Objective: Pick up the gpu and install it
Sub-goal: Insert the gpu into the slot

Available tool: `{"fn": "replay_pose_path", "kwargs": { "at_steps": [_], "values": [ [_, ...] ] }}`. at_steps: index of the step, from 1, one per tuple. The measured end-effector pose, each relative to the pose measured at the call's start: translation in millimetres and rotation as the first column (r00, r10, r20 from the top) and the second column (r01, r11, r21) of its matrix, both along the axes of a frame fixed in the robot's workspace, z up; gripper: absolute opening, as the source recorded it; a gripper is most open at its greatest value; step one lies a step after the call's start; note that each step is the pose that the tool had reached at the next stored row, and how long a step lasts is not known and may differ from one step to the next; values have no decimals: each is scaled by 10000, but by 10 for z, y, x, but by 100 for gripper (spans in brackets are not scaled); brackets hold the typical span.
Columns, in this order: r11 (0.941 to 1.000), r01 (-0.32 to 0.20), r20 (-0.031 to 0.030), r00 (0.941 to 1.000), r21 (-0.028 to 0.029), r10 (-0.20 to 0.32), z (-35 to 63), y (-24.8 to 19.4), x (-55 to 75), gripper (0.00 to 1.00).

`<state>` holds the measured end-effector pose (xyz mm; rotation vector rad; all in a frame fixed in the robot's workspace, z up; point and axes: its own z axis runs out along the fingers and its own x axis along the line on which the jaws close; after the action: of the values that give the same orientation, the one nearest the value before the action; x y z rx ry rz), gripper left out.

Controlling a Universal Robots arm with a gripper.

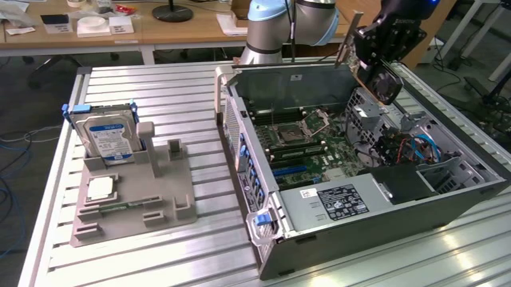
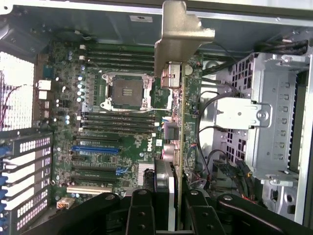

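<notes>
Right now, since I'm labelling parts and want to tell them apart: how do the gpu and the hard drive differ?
The gpu hangs in the gripper over the open case; the hard drive stands in a grey holder on the table. The gpu shows a black fan, the hard drive a blue-white label. Both are flat, rectangular and stand on edge.

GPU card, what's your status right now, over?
Gripper shut on gpu. Hangs on edge over open case, not yet seated. Black cables close beside it.
</notes>
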<state>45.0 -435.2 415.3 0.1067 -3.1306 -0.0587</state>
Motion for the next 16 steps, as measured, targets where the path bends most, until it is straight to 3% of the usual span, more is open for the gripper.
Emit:
{"fn": "replay_pose_path", "kwargs": {
  "at_steps": [4,7,16],
  "values": [
    [9973,-729,1,9973,1,729,-1,0,0,28],
    [9919,-1268,0,9919,0,1268,-3,0,0,28],
    [9616,-2743,1,9616,0,2743,-10,0,0,28]
  ]
}}
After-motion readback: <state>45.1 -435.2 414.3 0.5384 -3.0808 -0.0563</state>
